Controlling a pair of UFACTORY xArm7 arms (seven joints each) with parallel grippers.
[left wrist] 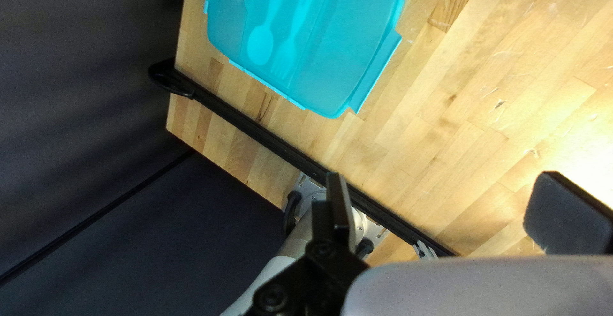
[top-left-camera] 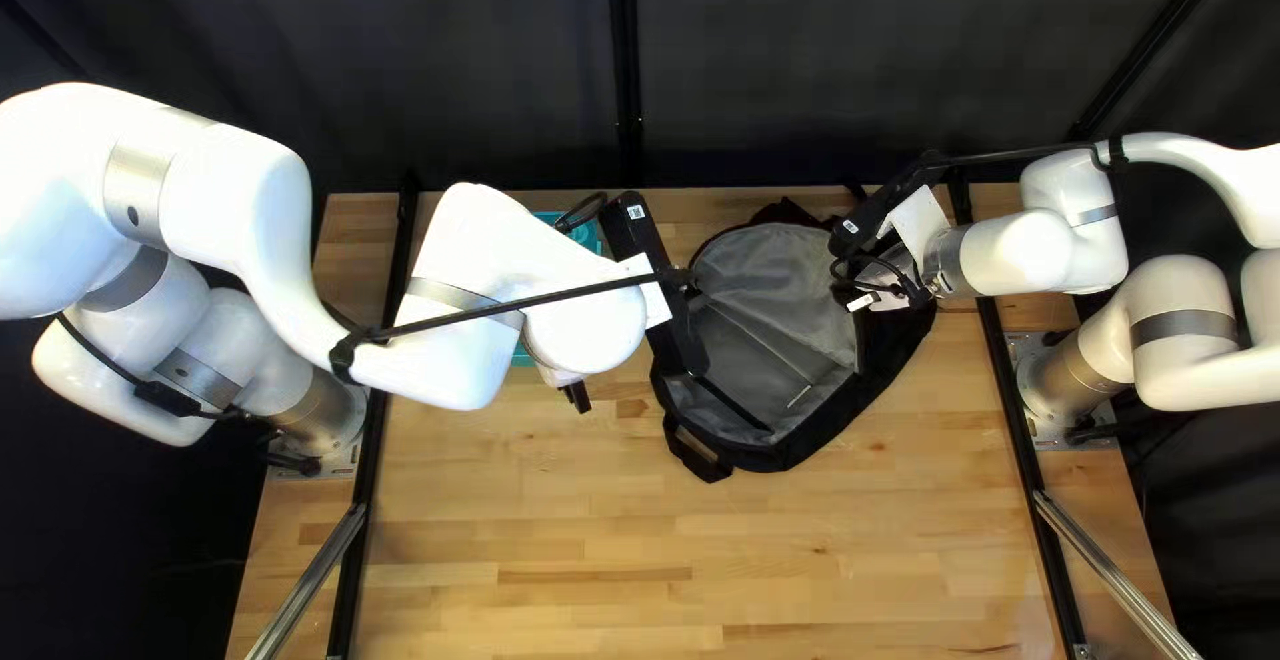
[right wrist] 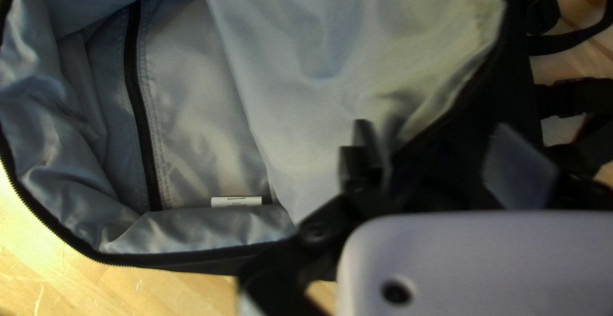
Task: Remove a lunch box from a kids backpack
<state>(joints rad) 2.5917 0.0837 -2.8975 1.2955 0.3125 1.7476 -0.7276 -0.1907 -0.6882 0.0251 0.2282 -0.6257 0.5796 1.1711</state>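
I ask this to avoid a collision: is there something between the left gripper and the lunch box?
Nothing visible stands between the left gripper and the turquoise lunch box; in the left wrist view, only tabletop shows there. In the top left view, the left arm hides much of the box.

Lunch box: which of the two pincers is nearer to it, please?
My left pincer: the turquoise lunch box lies on the table ahead of it. My right pincer is at the open backpack instead.

Here's the wooden table [top-left-camera: 800, 567], black rails [top-left-camera: 348, 594] running down both sides, a silver bar [top-left-camera: 307, 583] slanting off each, and a dark curtain [top-left-camera: 800, 60] behind
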